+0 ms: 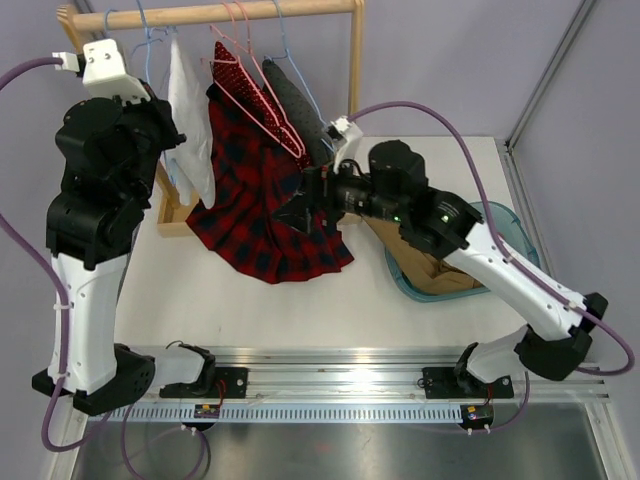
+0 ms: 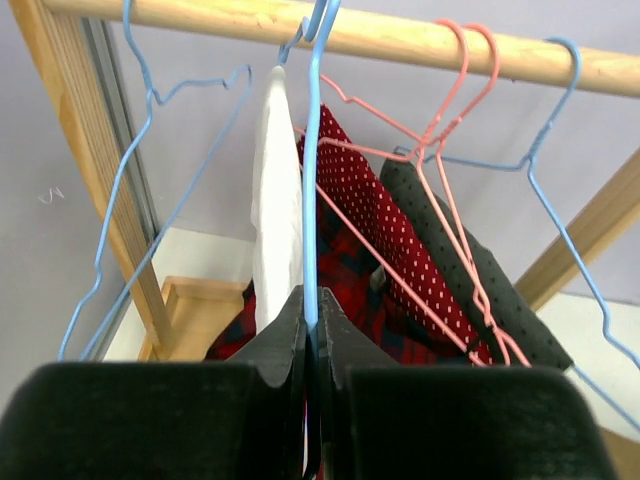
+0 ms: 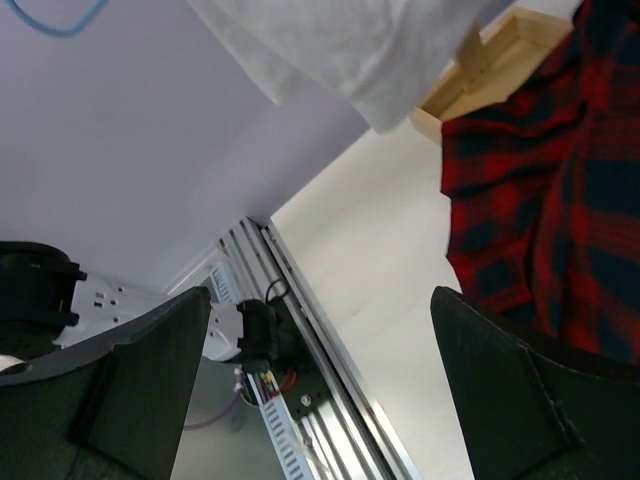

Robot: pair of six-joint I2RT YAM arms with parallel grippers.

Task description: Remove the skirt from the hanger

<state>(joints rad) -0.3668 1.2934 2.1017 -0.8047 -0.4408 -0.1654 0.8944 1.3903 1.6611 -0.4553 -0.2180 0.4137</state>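
Reference: the wooden rail (image 1: 215, 14) across the rack top.

- Under the rail's left end: a bare hanger (image 2: 150, 110), blue wire, hooked on.
- Just right of it, below the rail: left gripper (image 2: 312, 303), fingers pinched tight on the wire of a blue hanger (image 2: 312, 150) whose hook goes over the rail. White cloth (image 1: 190, 110) hangs right at that wire.
- Under the rail's middle: skirt (image 1: 260, 200), red and dark plaid. Top is up among the hangers, and the lower part is spread on the table (image 1: 400, 310) in front of the rail. Cannot tell which hanger carries it.
- Right of middle: pink hangers (image 2: 450, 90) hooked on. Dotted red cloth (image 2: 370, 190) and dark cloth (image 2: 470, 270) hang beneath them.
- Below and in front of the rail's right end: right gripper (image 3: 320, 300), fingers spread wide, nothing between them. Plaid fills the right edge of its wrist view.
- Past the rail's right end, down on the table: teal basin (image 1: 515, 232).
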